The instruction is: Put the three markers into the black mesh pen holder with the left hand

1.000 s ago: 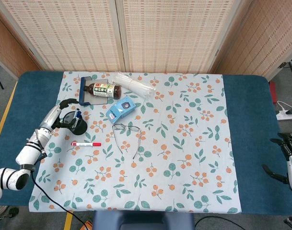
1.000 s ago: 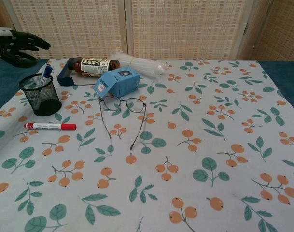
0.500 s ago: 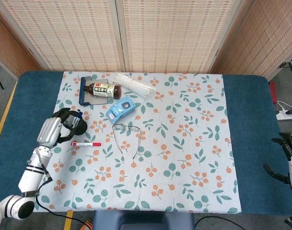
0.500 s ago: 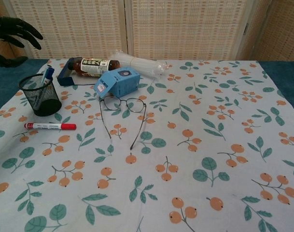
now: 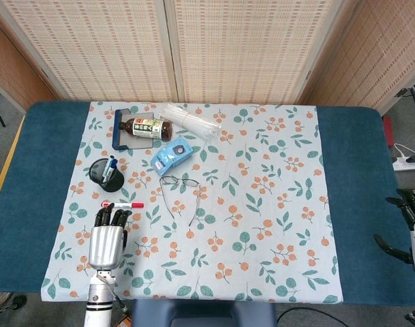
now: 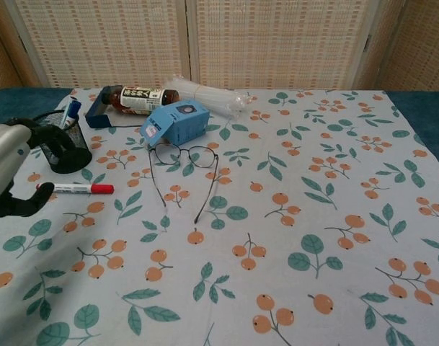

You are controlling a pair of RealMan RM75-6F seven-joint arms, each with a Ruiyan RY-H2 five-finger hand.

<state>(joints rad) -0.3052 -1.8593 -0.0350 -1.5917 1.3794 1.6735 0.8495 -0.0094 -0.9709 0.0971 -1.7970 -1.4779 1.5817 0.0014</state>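
My left hand [image 5: 108, 240] hangs over the near left part of the cloth [image 5: 262, 225], palm down, fingers apart and stretched forward, holding nothing. Just ahead of my fingertips [image 5: 113, 214] lies the red marker [image 5: 123, 204], flat and crosswise, its red cap to my right; from the chest view the thumb curls below its white end, and I cannot tell whether anything touches it. Beyond the marker stands the holder [image 5: 105, 174], upright, with a blue marker [image 5: 110, 166] leaning inside. Whether another marker sits in there too, I cannot tell.

Further ahead and to the right of my hand lie the glasses [image 5: 179, 192], unfolded, with a blue box [image 5: 172, 154] past them. At the far side a bottle [image 5: 146, 127] lies on its side on a dark blue stand [image 5: 120, 133], next to a clear bag [image 5: 190, 120].

My right hand [image 5: 406, 230] sits well apart at the table's right edge, only partly seen; its fingers stand wide open.
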